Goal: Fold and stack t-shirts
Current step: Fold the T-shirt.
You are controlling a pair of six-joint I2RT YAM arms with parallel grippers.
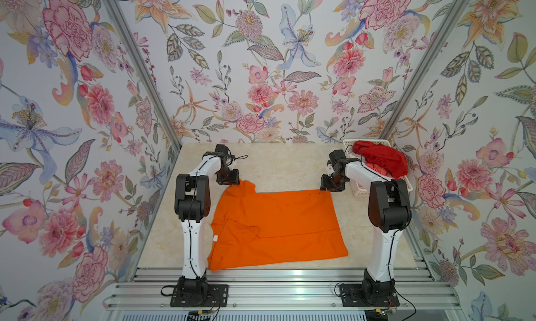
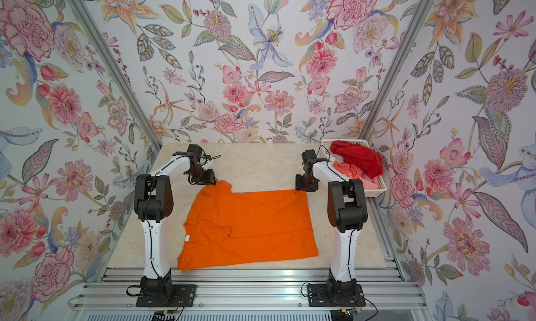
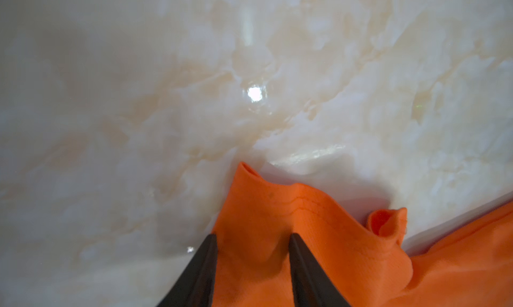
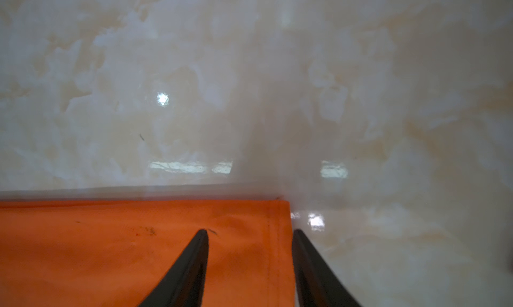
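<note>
The orange shirt (image 1: 275, 226) lay spread flat on the table (image 1: 284, 163) between your two arms. Its long axis ran across from side to side, with the neck label (image 1: 215, 238) toward your left arm and the bottom hem toward your right. The edge that mattered was the far one, the one away from the arm bases, and you had a claw at each end of it.

Your left claw (image 1: 229, 179) sat on the far sleeve (image 3: 277, 205). Its jaws were partly apart, with a raised ridge of orange cloth between them. From the wrist view I judged it not yet pinched.

Your right claw (image 1: 330, 186) sat at the far hem corner (image 4: 277, 211), also partly open. One finger was over the cloth and the other over bare table just beside the stitched hem, so the corner lay inside the gap.

Neither arm was nearer, since each already had its own end. The rest of the shirt lay toward the arm bases from both claws, so I judged the fold would come toward you, across the short way.

The red shirt (image 1: 383, 158) and the pink shirt (image 2: 351, 171) were heaped in the basket (image 1: 361, 192) just beside your right arm, unfolded.
</note>
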